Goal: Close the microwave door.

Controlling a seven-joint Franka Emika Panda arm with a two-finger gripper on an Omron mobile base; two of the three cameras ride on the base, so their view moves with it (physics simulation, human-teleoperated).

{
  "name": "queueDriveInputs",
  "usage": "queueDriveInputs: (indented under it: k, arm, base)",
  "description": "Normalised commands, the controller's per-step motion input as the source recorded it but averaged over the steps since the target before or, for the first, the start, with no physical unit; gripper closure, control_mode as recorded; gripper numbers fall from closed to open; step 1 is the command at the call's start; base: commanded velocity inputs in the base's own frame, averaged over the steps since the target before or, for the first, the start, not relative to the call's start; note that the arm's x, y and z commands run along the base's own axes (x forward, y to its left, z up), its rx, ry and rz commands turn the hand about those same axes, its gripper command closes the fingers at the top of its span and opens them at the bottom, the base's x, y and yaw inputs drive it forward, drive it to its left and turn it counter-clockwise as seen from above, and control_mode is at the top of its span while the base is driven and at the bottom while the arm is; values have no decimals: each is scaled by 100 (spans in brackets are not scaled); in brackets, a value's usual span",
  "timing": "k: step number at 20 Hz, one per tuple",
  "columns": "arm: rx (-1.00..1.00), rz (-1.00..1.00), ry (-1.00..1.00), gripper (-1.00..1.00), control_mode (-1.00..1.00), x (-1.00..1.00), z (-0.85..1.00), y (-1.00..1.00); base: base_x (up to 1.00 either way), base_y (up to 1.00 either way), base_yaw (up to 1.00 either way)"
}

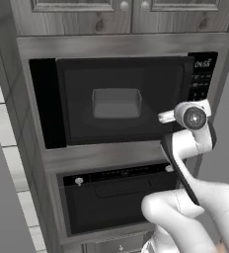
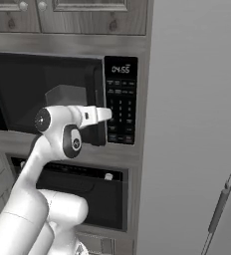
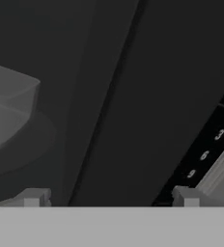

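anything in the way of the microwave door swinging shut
Likely nothing: the gripper hangs outside, before the right side of the door by the keypad, and the microwave door is already nearly or fully shut.

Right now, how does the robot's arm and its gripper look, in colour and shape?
The arm is built of rounded, glossy white segments with dark bands at the joints and round grey caps on the joint ends. No cables or lettering show. In the hand view the gripper shows two small, blocky grey fingertips.
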Motion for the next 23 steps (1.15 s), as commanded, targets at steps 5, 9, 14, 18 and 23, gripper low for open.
queueDriveInputs:
  k: [5, 9, 14, 18, 23]
  arm:
    - [0, 0, 0, -100, -100, 42, 0, 0]
    - [0, 1, 0, -100, -100, 61, 0, -3]
    - [0, 1, 0, -100, -100, 52, 0, -2]
    - [0, 1, 0, -100, -100, 42, 0, 0]
    - [0, 1, 0, -100, -100, 29, 0, 0]
  base:
    - [0, 0, 0]
    - [0, 0, 0]
    - [0, 0, 0]
    - [0, 0, 0]
    - [0, 0, 0]
